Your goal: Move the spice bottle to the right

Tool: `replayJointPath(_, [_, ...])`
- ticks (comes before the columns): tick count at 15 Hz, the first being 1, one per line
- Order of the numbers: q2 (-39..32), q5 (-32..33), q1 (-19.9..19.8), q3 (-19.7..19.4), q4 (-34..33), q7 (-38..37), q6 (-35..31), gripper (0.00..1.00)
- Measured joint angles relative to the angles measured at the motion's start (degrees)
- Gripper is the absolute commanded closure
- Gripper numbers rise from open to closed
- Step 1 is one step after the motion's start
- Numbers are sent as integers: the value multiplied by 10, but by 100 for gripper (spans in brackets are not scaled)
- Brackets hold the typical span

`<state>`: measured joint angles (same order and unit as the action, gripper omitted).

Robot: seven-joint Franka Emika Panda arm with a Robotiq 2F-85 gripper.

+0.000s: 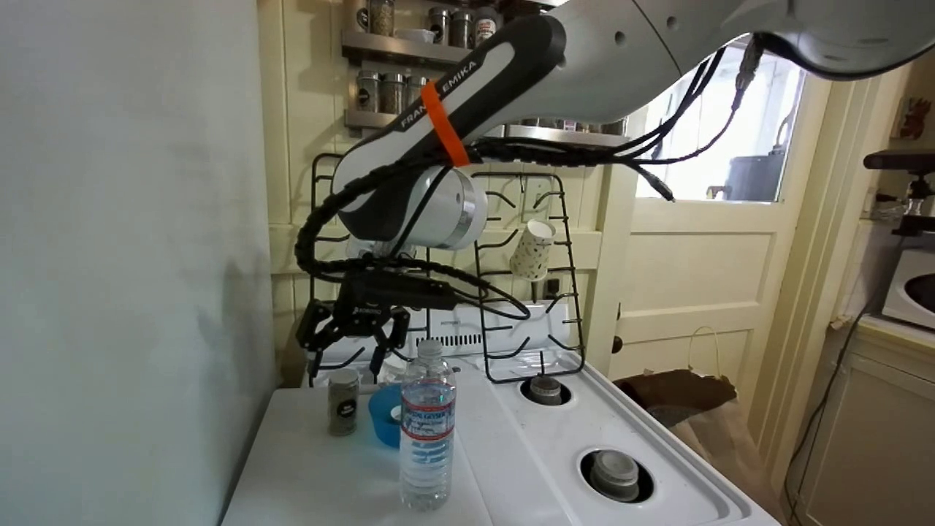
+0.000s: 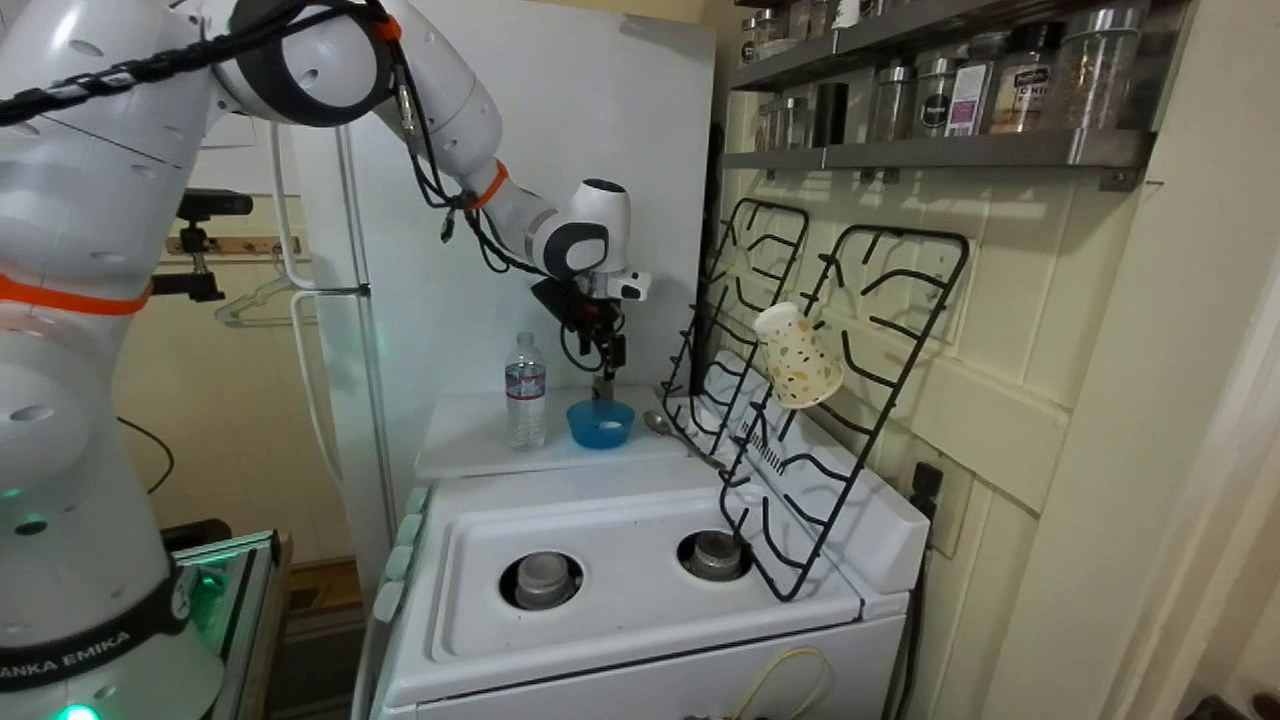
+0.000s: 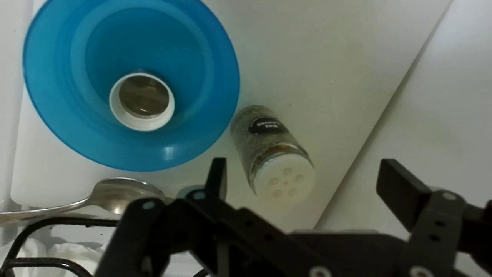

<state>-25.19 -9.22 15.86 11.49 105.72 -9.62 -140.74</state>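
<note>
Spice bottle (image 1: 342, 405) upright on the white bench (image 1: 307, 475), near the left edge along the fridge (image 2: 600, 100) and toward the back left corner. Pale cap (image 3: 285, 180) uppermost; in the wrist view, flanked by both fingers (image 3: 401, 192), nearer the bowl-side one, with a gap visible on either side. Gripper (image 1: 344, 371) poised close to the cap, jaws spread wide, holding nothing; exact height hard to tell. Seems to be the lining-up step, with grasp, lift and shift to the right not yet done. Calls next, in all likelihood, for a small sideways correction to centre the cap, then a descent to the body, then a squeeze. Blue bowl (image 3: 150, 42) just beside, toward the right edge; probably to be cleared or skirted during the carry. Farther out: water bottle (image 1: 427, 438), closer to the front edge; spoon (image 3: 119, 194), near the back right corner; past the right edge, stove (image 2: 630, 600) with bare burners (image 2: 545, 580).
</note>
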Motion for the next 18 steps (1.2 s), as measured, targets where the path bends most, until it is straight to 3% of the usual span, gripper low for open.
replayJointPath(10, [-42, 45, 29, -21, -43, -47, 0, 19])
replayJointPath(16, [-49, 63, 36, -32, -52, -68, 3, 70])
replayJointPath(17, [-50, 64, 38, -33, -52, -71, 3, 68])
replayJointPath(18, [-50, 64, 39, -34, -53, -73, 4, 76])
